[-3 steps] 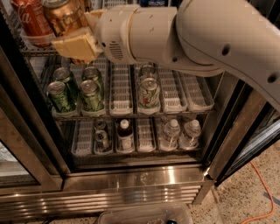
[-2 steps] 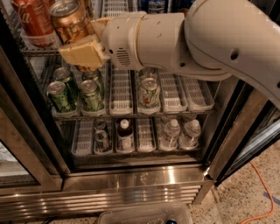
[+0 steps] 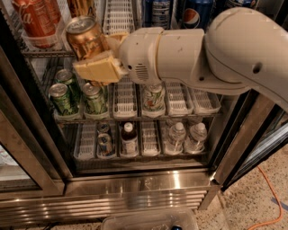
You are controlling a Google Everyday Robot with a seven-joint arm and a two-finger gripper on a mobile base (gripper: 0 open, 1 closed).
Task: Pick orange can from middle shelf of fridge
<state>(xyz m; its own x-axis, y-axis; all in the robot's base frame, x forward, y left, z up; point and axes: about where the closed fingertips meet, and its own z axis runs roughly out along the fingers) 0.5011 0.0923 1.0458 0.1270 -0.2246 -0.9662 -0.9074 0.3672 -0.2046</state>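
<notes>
Step in hand: looks like extraction, with the grasp made. The pincer (image 3: 100,54) is clenched on the orange can (image 3: 85,38): one tan pad (image 3: 98,68) is under and across the can's lower side, and the other finger shows only as a sliver on the far side. The can is just right of the red cola can (image 3: 36,20) and a bit lower, tilted with its silver top leaning toward the cola can. The two look close but apart. The can's body overlaps the front wire of the middle shelf (image 3: 45,53) that runs under the cola can. My read is that it's off its lane tray and carried by the pincer, though I can't see its base to confirm. Blue cans (image 3: 195,13) sit in the same row, well to the right of the cola can and partly hidden by the arm. Green cans (image 3: 63,96) are on the rack below the cola can, with water bottles (image 3: 175,134) lower again and to the right. Task status: pick mostly done, can not yet clear of the fridge (image 3: 135,193). Next move calls for a straight pull back out of the opening, away from the cola can, holding clamp force since the tilt suggests an off-axis grip that could slip. Avoid swinging left: the cola can and the dark door frame beside it are the nearest things to clip. No drop in height, as the green cans are directly beneath.
</notes>
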